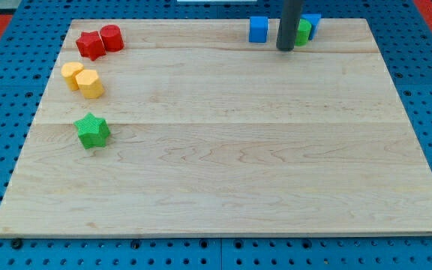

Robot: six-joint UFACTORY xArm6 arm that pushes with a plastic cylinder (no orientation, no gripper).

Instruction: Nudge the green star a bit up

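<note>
The green star [92, 130] lies near the left edge of the wooden board [223, 157], about halfway down. My tip [285, 48] is at the view's top, right of centre, far to the right of and above the green star. The rod stands right in front of a green block [304, 31], partly hiding it.
A red star [90, 45] and a red cylinder [112, 37] sit at the top left. A yellow round block [71, 73] and a yellow hexagon [90, 84] lie just above the green star. Blue blocks sit at the top, one left of the rod [258, 29], one behind the green block [313, 22].
</note>
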